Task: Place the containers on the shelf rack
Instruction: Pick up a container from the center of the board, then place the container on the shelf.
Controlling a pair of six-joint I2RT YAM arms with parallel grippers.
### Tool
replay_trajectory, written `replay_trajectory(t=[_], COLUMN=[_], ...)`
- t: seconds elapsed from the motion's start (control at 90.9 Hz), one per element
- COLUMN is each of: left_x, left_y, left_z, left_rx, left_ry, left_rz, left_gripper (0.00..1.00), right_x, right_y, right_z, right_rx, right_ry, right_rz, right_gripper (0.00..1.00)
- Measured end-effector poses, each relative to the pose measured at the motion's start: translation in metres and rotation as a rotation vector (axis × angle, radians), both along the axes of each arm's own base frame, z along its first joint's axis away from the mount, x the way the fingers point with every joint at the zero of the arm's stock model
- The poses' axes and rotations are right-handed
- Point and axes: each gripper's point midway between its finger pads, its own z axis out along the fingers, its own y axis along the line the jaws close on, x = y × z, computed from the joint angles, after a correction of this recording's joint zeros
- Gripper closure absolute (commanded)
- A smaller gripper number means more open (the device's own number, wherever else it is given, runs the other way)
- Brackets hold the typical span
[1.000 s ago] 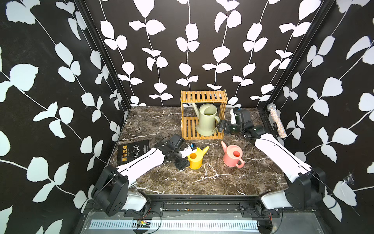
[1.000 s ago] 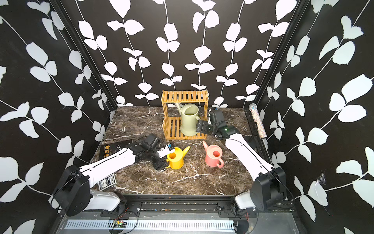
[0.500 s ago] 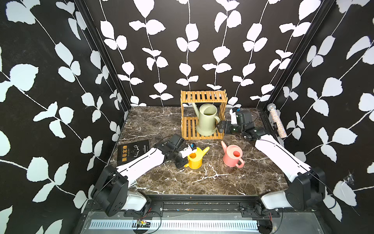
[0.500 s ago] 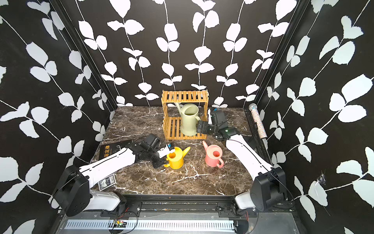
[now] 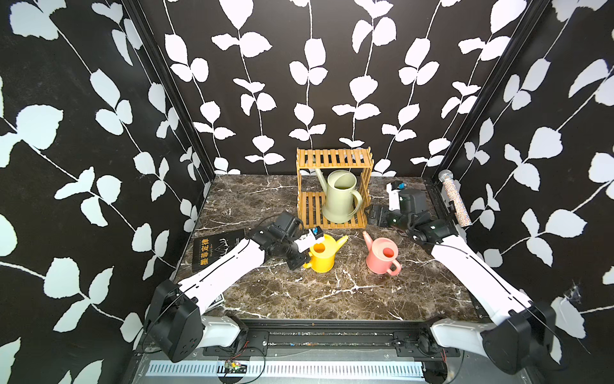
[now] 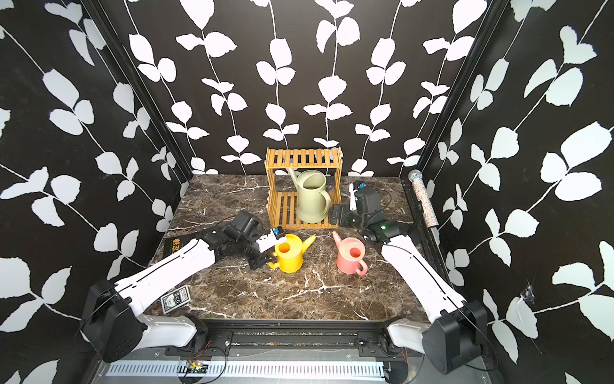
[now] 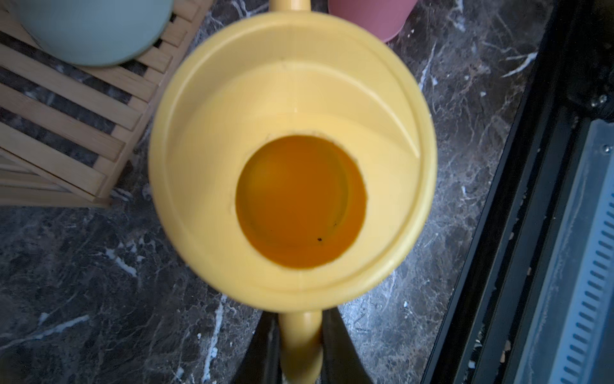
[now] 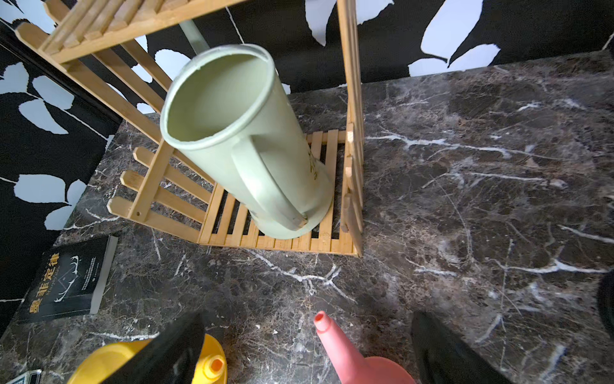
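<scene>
A yellow can (image 5: 322, 254) (image 6: 289, 254) hangs just off the marble in front of the shelf rack (image 5: 334, 158) (image 6: 304, 156). My left gripper (image 5: 304, 262) (image 7: 300, 349) is shut on its handle, which shows between the two dark fingers (image 7: 339, 352) in the left wrist view. The green can (image 5: 339, 196) (image 8: 239, 139) stands on the rack's lower shelf, its spout to the left. To the right of the yellow can stands the pink can (image 5: 382, 256) (image 8: 339, 345). My right gripper (image 5: 373, 214) (image 8: 307, 317) hangs open beside the rack's right panel, above the pink spout, holding nothing.
A black book (image 5: 216, 249) (image 8: 66, 282) lies at the left edge, under my left arm. A card deck (image 6: 176, 297) lies near the front left corner. A glittery microphone (image 5: 455, 199) leans on the right wall rail. The rack's top shelf (image 6: 304, 159) is bare.
My left gripper's jaws have closed on the yellow can's handle, and the can has shifted slightly. The right arm has drawn back to the right.
</scene>
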Motion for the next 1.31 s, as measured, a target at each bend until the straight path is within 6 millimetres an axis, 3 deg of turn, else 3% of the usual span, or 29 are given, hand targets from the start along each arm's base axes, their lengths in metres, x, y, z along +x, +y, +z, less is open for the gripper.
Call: replay_trajectory(t=[0.286, 0.528, 0.737, 0.935, 1.089, 1.265, 1.309], left_x=[0.032, 0.055, 0.08, 0.102, 0.123, 0.152, 0.159], left_y=[-0.014, -0.019, -0.026, -0.028, -0.027, -0.028, -0.027], left_z=[0.077, 0.121, 0.154, 0.188, 0.215, 0.241, 0.244], left_rx=[-0.062, -0.067, -0.076, -0.095, -0.109, -0.132, -0.134], left_ry=[-0.137, -0.216, -0.268, -0.332, -0.386, -0.449, -0.459], left_rz=[0.039, 0.079, 0.139, 0.212, 0.282, 0.365, 0.387], left_gripper=[0.84, 0.87, 0.9, 0.94, 1.0, 1.0, 0.96], right_x=[-0.027, -0.052, -0.07, -0.082, -0.081, -0.08, -0.081], right_y=[-0.037, -0.063, -0.075, -0.084, -0.086, -0.088, -0.089], right_z=[-0.002, -0.014, -0.029, -0.057, -0.06, -0.066, -0.067], right_rx=[-0.096, -0.208, -0.294, -0.37, -0.389, -0.409, -0.415], right_ry=[-0.05, -0.107, -0.165, -0.151, -0.153, -0.13, -0.125], right_rz=[-0.056, -0.071, -0.046, -0.03, -0.03, -0.032, -0.033], right_gripper=[0.01, 0.01, 0.01, 0.01, 0.01, 0.01, 0.01])
